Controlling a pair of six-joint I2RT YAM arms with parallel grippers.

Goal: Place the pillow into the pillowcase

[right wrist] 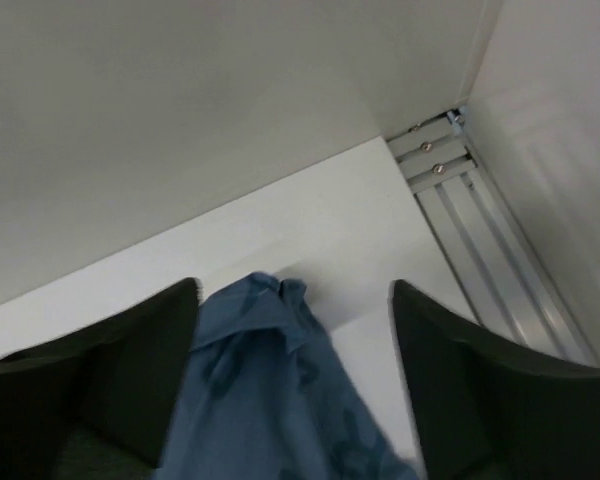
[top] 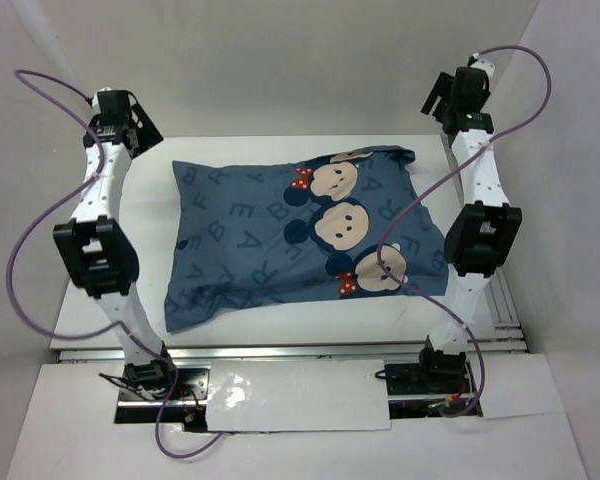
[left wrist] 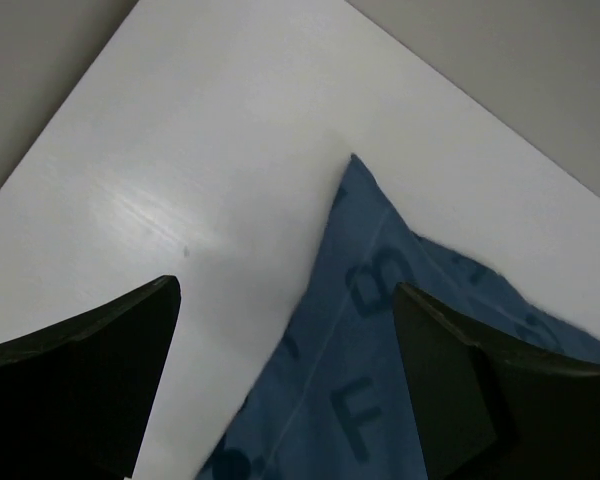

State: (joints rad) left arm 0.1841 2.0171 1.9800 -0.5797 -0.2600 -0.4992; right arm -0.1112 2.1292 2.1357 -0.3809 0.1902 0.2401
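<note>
Desk: white, smooth, faint glare.
Rails: grooved aluminium, along desk's right edge.
Walls: plain pale panels behind and beside.

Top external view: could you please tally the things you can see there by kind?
Dark blue printed fabric pillowcase: 1
White-and-black robot arms: 2
Purple cables: 2
Total: 5
</note>
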